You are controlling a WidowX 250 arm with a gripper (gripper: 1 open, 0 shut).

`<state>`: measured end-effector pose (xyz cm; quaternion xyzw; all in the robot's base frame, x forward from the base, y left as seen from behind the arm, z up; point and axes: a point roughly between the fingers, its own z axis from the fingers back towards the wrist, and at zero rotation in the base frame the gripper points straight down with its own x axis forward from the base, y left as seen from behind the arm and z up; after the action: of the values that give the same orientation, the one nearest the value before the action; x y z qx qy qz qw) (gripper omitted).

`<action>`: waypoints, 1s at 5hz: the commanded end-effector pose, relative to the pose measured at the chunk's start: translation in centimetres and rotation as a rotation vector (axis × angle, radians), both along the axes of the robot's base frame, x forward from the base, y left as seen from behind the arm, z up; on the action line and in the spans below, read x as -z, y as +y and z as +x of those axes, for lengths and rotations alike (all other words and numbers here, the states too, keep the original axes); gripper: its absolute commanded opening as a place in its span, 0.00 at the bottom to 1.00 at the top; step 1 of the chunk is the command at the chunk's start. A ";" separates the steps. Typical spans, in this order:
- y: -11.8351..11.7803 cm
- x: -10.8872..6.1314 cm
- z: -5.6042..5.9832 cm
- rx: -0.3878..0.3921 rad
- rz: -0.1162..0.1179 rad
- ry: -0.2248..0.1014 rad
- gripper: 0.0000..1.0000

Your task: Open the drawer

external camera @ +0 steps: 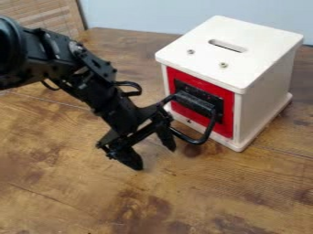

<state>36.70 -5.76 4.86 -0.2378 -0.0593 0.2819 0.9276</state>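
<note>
A white cube box (251,55) stands on the wooden table at the right. Its red-fronted drawer (184,84) looks pushed in, flush with the casing. A big black loop handle (199,123) sticks out from the drawer's black plate toward the front left. My black gripper (146,151) hangs low over the table just left of the handle, open, with nothing between its fingers. The right fingertip (167,142) is close to the loop's left end; whether it touches I cannot tell.
The black arm (61,59) reaches in from the upper left. A slot (228,44) is cut in the box top. The wooden table (232,196) stretches across the front and right, with a wooden panel (37,11) at the back left.
</note>
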 end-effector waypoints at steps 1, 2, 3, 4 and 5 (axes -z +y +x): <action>-2.2 -3.4 1.0 -0.022 -0.014 -0.120 1.00; -2.5 -3.9 1.0 -0.072 -0.004 -0.136 1.00; -2.0 -4.0 0.8 -0.155 0.005 -0.147 1.00; -1.6 -3.8 0.5 -0.224 0.019 -0.158 1.00; -1.0 -4.0 0.3 -0.236 0.024 -0.164 1.00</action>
<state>35.84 -6.77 5.71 -0.2212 -0.1121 0.3755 0.8930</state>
